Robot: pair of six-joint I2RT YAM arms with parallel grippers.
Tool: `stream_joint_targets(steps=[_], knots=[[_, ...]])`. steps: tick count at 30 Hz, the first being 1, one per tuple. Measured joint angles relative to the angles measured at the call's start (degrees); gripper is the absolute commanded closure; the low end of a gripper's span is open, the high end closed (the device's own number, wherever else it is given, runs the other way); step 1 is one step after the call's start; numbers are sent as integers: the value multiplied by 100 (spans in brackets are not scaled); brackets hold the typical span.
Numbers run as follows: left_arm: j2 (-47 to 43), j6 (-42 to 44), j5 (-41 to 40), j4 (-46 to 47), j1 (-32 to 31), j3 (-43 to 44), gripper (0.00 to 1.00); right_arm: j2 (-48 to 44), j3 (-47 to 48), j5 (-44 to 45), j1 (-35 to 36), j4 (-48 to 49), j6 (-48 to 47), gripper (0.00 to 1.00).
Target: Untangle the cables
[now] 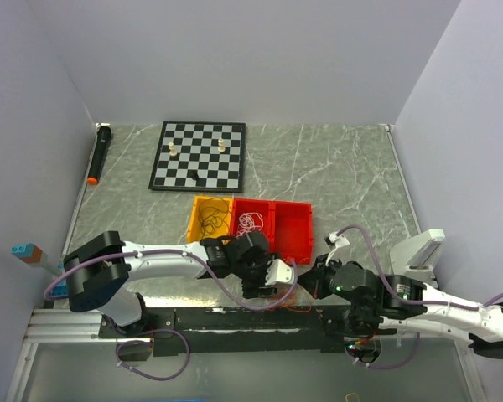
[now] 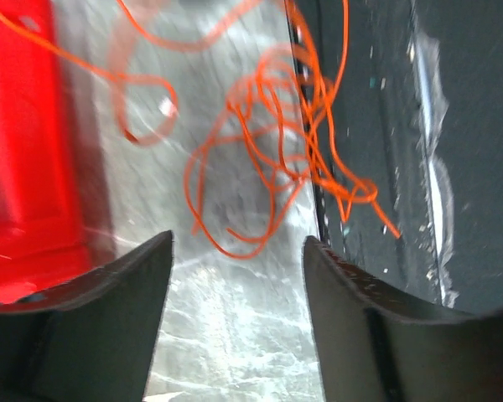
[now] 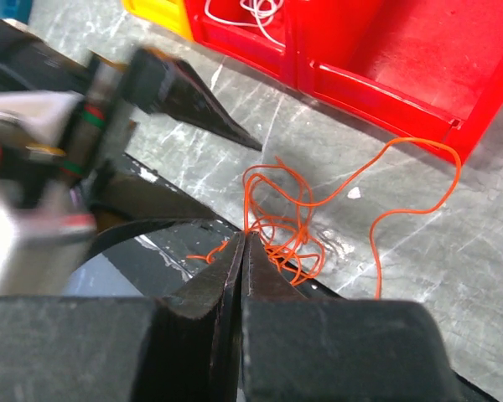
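A thin orange cable (image 3: 287, 219) lies in a loose tangle on the marble tabletop, partly over the edge of the black base plate (image 2: 402, 167). My right gripper (image 3: 245, 237) is shut on a strand of it at the fingertips. My left gripper (image 2: 237, 251) stands open just short of the same orange cable (image 2: 272, 155), with nothing between its fingers. One long loop trails toward the red bin (image 3: 402, 59). A white cable (image 1: 250, 222) lies in the middle red bin, and a dark cable (image 1: 211, 219) in the yellow bin (image 1: 197, 228).
Three bins stand in a row just beyond the grippers: yellow, red (image 1: 256, 239), red (image 1: 291, 228). A chessboard (image 1: 199, 155) with three pieces lies at the back. A black marker (image 1: 99, 155) with an orange tip rests along the left edge. The two grippers are close together.
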Motion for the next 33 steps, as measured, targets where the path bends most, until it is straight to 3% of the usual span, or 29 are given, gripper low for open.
stream_joint_targets(steps=[6,19,24,27,33], knots=[[39,46,-203,133,-4,-376,38,-337,-120,-243,0,116,-127,100],[350,-122,-354,490,35,-323,39,-737,-221,-857,74,232,-614,100],[540,-166,-315,551,35,-258,44,-704,-212,-918,76,234,-708,100],[678,-166,-234,560,35,-162,51,-704,-212,-920,76,236,-745,100],[791,-52,-149,573,35,-70,87,-780,-212,-898,85,188,-754,100]])
